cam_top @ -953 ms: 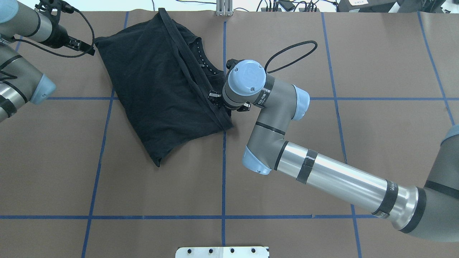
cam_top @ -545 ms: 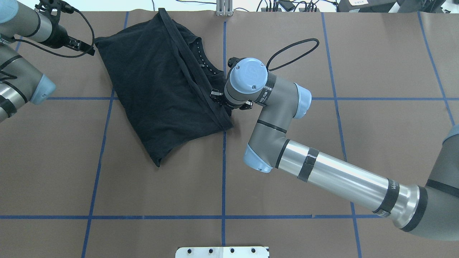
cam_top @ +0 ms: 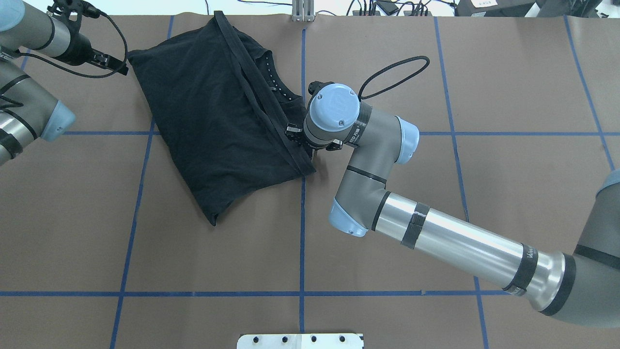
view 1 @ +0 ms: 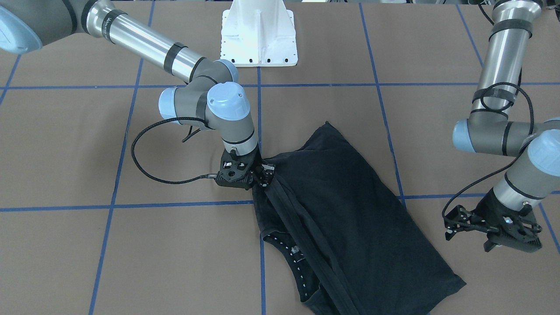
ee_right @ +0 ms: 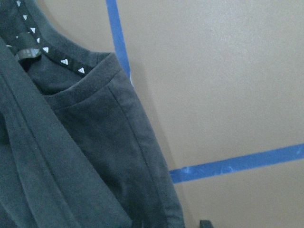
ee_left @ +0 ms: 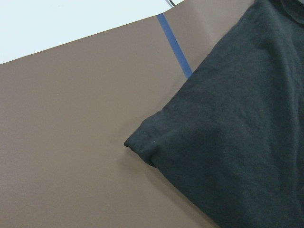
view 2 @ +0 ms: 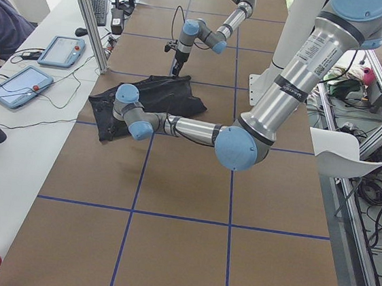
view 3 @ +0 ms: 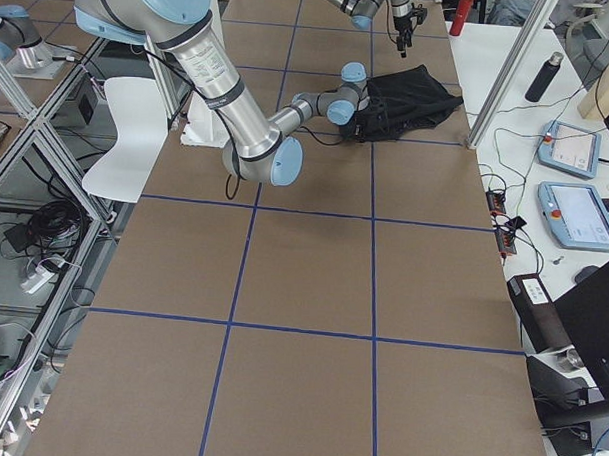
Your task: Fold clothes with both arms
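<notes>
The black short-sleeved T-shirt (cam_top: 218, 121) lies partly folded and askew on the brown table (cam_top: 436, 218), on the far side and towards my left. One long doubled band of cloth runs across its top layer. My right fingers (view 1: 266, 171) are down at the shirt's right edge, just below the collar with its row of small white triangles (ee_right: 61, 61), touching or all but touching the cloth. They are parted, not yet pinched on fabric. My left fingers (cam_top: 112, 64) hang just beside the shirt's far left corner (ee_left: 137, 141), apart from it, and they are wide open.

I judge this cloth to be light, limp and quick to wrinkle. It would sag from any single pinch and drag the layers beneath along with it. So I would take it by the edges, not the middle. The right hold belongs at the hemmed edge under my wrist, catching all the layers, and the left at that rounded corner, where the fold gives a thicker bite. Lifted evenly at both ends, it should carry over without twisting.
</notes>
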Controlling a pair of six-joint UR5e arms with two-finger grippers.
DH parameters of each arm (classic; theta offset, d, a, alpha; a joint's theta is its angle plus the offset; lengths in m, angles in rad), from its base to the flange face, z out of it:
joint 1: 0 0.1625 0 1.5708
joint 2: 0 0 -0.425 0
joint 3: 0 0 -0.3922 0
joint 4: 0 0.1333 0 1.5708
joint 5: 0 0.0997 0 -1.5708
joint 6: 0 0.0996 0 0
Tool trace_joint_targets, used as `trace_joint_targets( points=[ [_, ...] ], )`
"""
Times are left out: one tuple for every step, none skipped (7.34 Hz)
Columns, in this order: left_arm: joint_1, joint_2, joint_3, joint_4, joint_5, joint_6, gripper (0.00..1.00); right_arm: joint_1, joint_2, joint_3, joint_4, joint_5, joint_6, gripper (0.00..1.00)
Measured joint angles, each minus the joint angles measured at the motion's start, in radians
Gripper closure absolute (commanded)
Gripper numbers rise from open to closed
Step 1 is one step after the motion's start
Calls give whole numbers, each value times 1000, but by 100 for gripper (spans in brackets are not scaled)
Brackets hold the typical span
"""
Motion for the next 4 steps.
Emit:
trace_joint_targets(
  points=[
    [0,0,0,0,0,0,0,-1,2,0,0,-1,4,100],
    [0,0,0,0,0,0,0,-1,3,0,0,-1,6,100],
    [0,0,0,0,0,0,0,-1,4,1,0,1,6,100],
    [0,0,0,0,0,0,0,-1,4,5,-1,6,6,100]
  ],
)
